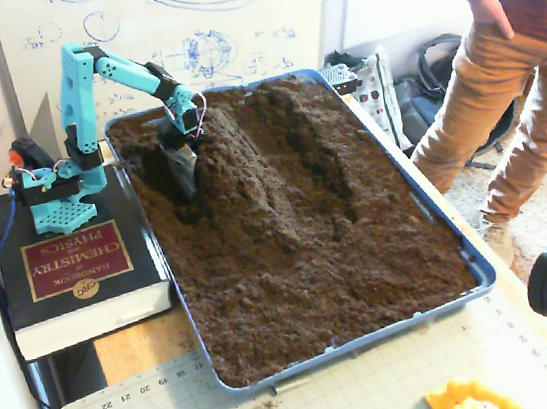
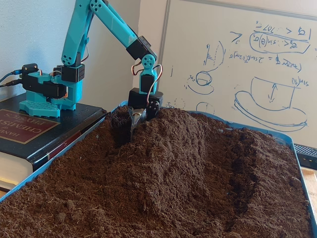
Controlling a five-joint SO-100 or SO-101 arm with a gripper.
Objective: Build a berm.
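Note:
The berm point(image 1: 250, 182) is a long ridge of dark brown soil running down the middle of the blue tray point(image 1: 353, 351); in the low fixed view the berm point(image 2: 173, 144) is the tallest heap. The teal arm's gripper point(image 1: 181, 176) points down at the ridge's far left flank, its dark fingers together in one narrow wedge pressed against the soil. In the low fixed view the gripper point(image 2: 132, 130) has its tip sunk in a hollow beside the slope. Nothing is held between the fingers.
A sunken groove point(image 1: 328, 172) runs along the berm's right side. The arm's base stands on a thick book point(image 1: 69, 262) left of the tray. A person point(image 1: 500, 84) stands at the right, a cutting mat point(image 1: 329, 399) lies in front, and a whiteboard point(image 2: 237, 64) is behind.

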